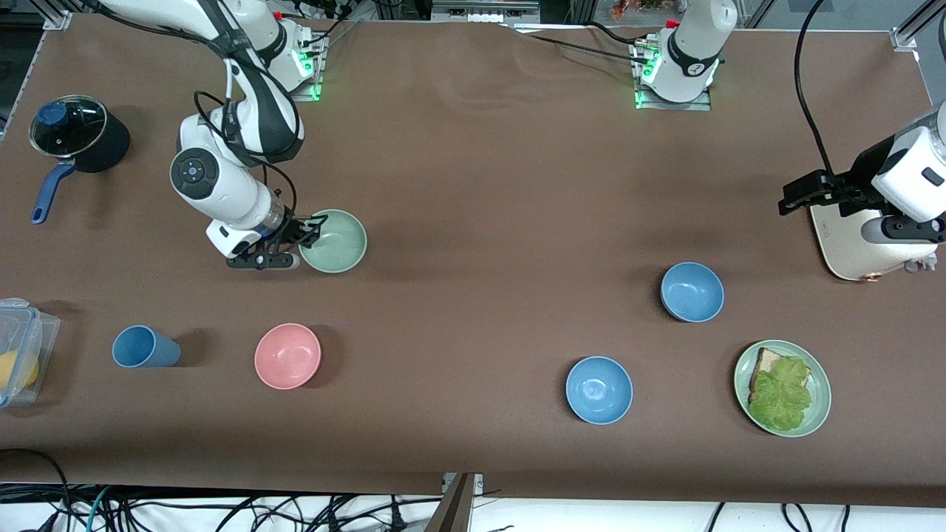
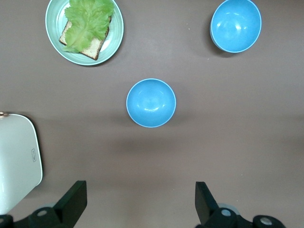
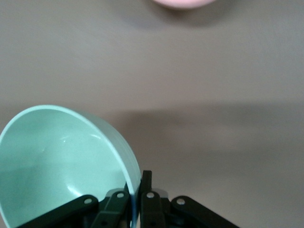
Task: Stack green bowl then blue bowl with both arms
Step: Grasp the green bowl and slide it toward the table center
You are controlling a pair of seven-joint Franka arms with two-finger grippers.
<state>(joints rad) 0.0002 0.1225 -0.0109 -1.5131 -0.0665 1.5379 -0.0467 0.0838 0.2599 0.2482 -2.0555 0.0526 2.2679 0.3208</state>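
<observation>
The green bowl is over the table toward the right arm's end, tilted. My right gripper is shut on its rim. The right wrist view shows one finger inside the green bowl and one outside, with the right gripper pinching the rim. The muted blue bowl sits on the table toward the left arm's end and lies mid-frame in the left wrist view. My left gripper waits open and empty in the air beside a white device. Its fingers are wide apart in the left wrist view.
A brighter sky-blue bowl and a green plate with bread and lettuce lie nearer the front camera. A pink bowl, a blue cup and a plastic box sit toward the right arm's end. A lidded pot stands farther back. The white device is under the left arm.
</observation>
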